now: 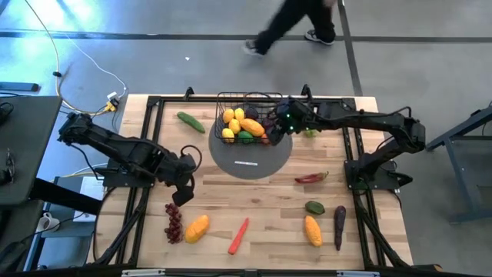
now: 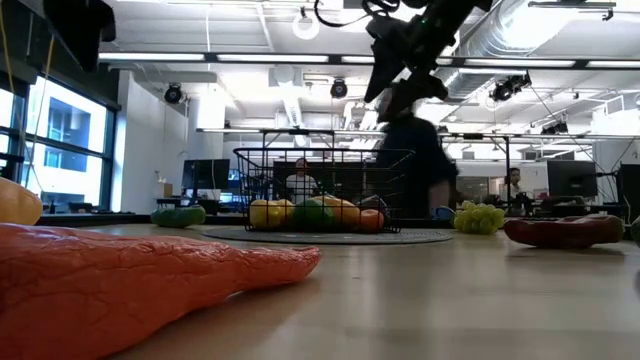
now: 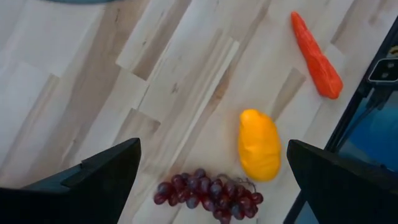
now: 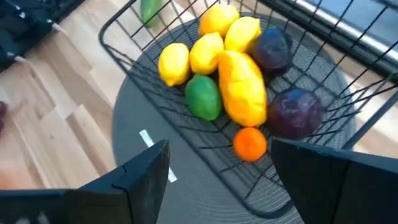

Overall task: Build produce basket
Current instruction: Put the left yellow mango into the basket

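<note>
Nearest the low camera lies the carrot point(image 2: 140, 275), stretched across the table point(image 1: 261, 223); seen from above it sits toward 6 o'clock on the table, with an orange mango point(image 1: 197, 228) and the red grapes point(image 1: 174, 221) just beside each other at about 7 o'clock. The left gripper point(image 1: 183, 192) hangs above those grapes, its jaws spread wide with nothing between them; its wrist camera looks down on the grapes, mango and carrot.

The basket point(image 1: 247, 101) stands on a grey round mat point(image 1: 251, 158) at about 12 o'clock. Inside it are yellow lemons point(image 4: 207, 53), a second mango point(image 4: 241, 87), a green fruit point(image 4: 203, 96), two purple plums point(image 4: 295, 112) and a small orange fruit point(image 4: 250, 143). The right gripper point(image 1: 278, 128) hovers at the basket's 3 o'clock edge, jaws parted and holding nothing.

A cucumber point(image 1: 191, 121) lies at 10 o'clock of the basket, green grapes point(image 2: 479, 217) just beyond its 3 o'clock side. The red chili point(image 1: 310, 178) lies at about 4 o'clock of the mat. Toward 5 o'clock on the table sit a small green fruit point(image 1: 314, 207), a third mango point(image 1: 312, 230) and the eggplant point(image 1: 339, 225).
</note>
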Robot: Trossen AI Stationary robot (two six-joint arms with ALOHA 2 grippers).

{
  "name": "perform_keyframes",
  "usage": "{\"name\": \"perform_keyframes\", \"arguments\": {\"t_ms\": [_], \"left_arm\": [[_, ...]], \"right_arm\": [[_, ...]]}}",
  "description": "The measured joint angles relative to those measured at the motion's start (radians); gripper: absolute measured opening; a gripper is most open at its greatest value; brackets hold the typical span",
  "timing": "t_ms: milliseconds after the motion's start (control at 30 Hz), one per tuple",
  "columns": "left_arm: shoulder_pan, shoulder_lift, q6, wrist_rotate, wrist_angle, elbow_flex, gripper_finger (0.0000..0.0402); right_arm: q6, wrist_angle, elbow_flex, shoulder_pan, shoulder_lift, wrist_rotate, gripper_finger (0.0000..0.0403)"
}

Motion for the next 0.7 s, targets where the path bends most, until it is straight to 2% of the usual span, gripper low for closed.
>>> {"name": "perform_keyframes", "arguments": {"t_ms": [333,700], "left_arm": [[-0.132,0.029,-0.251,-0.069,0.069,0.000,0.0394],[-0.234,0.219,-0.291,-0.077,0.232,0.000,0.0394]], "right_arm": [[0.002,-0.003,0.000,0.076,0.000,-0.007,0.0262],[-0.046,-0.076,0.000,0.116,0.000,-0.011,0.0262]]}}
